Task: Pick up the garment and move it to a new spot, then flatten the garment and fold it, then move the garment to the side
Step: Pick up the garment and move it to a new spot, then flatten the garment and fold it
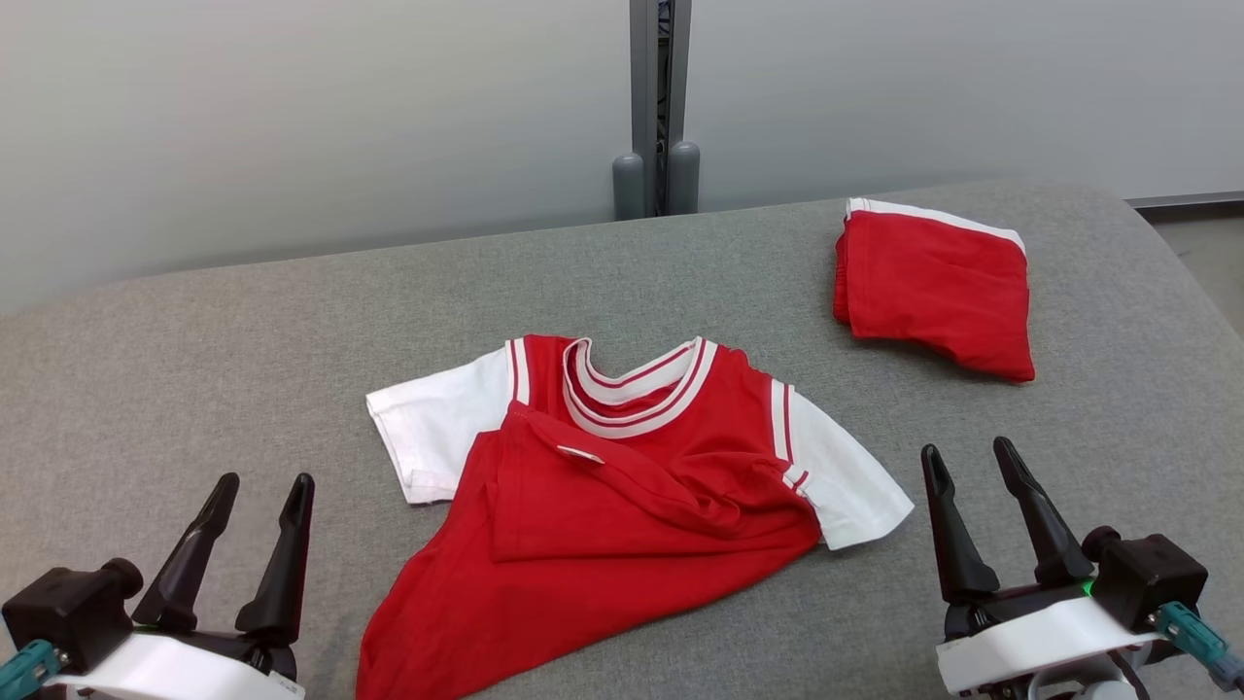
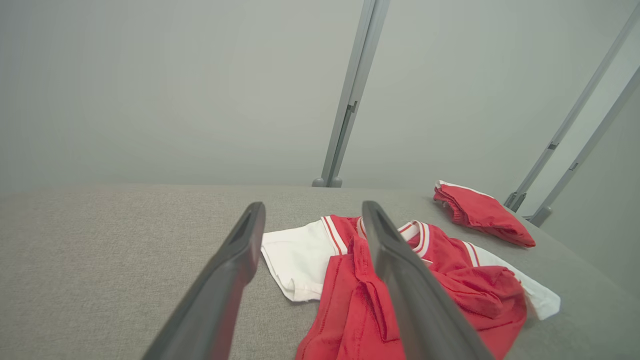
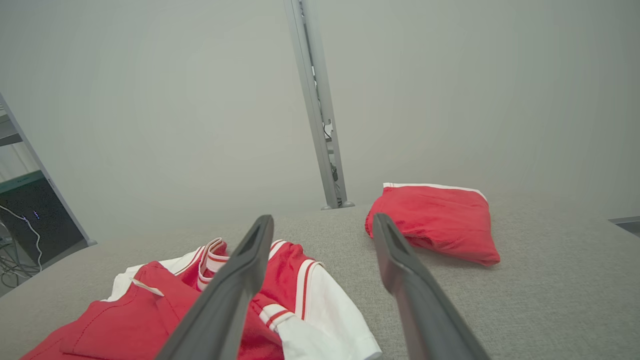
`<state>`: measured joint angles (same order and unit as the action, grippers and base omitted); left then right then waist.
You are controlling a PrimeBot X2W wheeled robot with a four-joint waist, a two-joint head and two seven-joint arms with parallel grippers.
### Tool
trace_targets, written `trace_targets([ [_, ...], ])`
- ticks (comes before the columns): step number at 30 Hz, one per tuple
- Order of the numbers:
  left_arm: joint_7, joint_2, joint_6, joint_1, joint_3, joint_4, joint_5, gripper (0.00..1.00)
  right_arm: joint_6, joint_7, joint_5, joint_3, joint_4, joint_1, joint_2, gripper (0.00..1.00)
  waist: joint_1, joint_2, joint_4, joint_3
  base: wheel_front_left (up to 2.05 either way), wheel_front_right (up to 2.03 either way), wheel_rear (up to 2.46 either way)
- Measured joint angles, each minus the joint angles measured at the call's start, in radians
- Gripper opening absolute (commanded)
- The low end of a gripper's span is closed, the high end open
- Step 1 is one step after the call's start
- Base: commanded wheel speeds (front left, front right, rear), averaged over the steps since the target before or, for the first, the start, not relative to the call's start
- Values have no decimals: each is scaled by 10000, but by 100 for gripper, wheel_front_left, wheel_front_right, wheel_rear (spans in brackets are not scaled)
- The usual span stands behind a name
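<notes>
The garment (image 1: 622, 496) is a red shirt with white sleeves and a striped collar, lying rumpled in the middle of the grey surface, its lower part folded up over its front. It also appears in the left wrist view as the garment (image 2: 350, 290) and in the right wrist view as the garment (image 3: 150, 310). My left gripper (image 1: 262, 486) stands open at the lower left, apart from the shirt's left sleeve. My right gripper (image 1: 967, 452) is open at the lower right, just beyond the right sleeve. Nothing is between either pair of fingers.
A folded red piece of clothing with a white band (image 1: 933, 287) lies at the back right of the grey padded surface (image 1: 194, 389). A grey post (image 1: 659, 107) rises behind the surface's far edge against a pale wall.
</notes>
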<state>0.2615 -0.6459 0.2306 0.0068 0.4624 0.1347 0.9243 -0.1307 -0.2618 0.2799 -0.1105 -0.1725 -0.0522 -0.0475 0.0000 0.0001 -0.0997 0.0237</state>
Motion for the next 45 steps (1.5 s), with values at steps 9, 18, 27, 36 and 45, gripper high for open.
trace_targets([
  [9,2,380,-290,181,-161,27,-472,100,0,0,-10,12,-29,-52,0,100,0,0,-49,-49,0,0,0],
  [18,-1066,529,-819,-905,709,-848,-725,100,-2,0,-59,-128,13,-242,0,100,0,0,-214,151,0,0,0],
  [27,-2660,709,-1751,-2819,1352,-2487,-581,100,-2,0,-84,-299,399,-446,0,100,0,0,-633,787,0,0,0],
  [36,-3929,972,-2696,-4143,1847,-3760,-322,100,0,0,23,-391,855,-428,-2,100,0,0,-1291,1415,0,0,0],
  [45,-4638,922,-3118,-5029,1998,-4939,-132,100,-2,0,138,-568,1225,-393,-4,100,0,0,-1794,1909,0,0,0],
])
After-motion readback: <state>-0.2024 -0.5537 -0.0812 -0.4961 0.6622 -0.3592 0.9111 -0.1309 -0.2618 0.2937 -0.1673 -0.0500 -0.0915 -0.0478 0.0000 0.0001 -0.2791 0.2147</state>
